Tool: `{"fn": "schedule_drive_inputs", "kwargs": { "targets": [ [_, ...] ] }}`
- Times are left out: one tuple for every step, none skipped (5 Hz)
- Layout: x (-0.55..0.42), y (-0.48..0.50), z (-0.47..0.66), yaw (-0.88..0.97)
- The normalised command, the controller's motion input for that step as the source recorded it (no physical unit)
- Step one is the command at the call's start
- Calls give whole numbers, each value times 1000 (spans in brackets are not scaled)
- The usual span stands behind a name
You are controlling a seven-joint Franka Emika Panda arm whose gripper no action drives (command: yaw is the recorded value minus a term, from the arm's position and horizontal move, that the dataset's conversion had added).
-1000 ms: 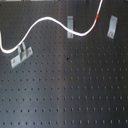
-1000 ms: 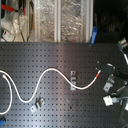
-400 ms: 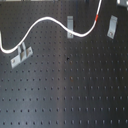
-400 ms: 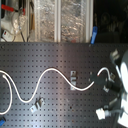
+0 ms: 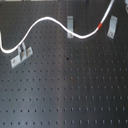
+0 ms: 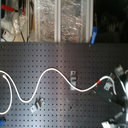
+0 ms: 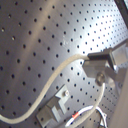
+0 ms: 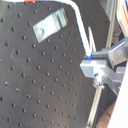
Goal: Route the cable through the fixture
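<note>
The white cable [image 5: 44, 20] snakes across the black pegboard, and its red band [image 5: 101, 23] lies just beside the slanted silver fixture [image 5: 113, 26]. The cable passes next to the fixture, not through it. Beyond the band the cable rises out of the first exterior view's top edge. In the second exterior view the cable [image 6: 50, 71] ends at my gripper [image 6: 114, 80] on the right, with the red band [image 6: 98, 80] just short of it. In both wrist views my gripper [image 7: 97, 67] [image 8: 97, 67] is shut on the cable, with the fixture [image 7: 55, 107] [image 8: 50, 24] lying to the left.
A short upright grey clip [image 5: 70, 27] stands by the cable's middle dip. A wider two-pronged bracket [image 5: 20, 55] sits near the first exterior view's left. Shelving and clutter [image 6: 60, 20] line the board's far edge in the second exterior view.
The arm has shifted toward the second exterior view's bottom, carrying the cable end with it. The red band has moved slightly the same way. The rest of the cable lies as before.
</note>
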Motion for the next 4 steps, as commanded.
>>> {"fn": "schedule_drive_inputs", "kwargs": {
  "targets": [
    [386, 752, 98, 134],
    [194, 655, 66, 163],
    [134, 586, 83, 154],
    [-64, 531, 88, 86]
  ]
}}
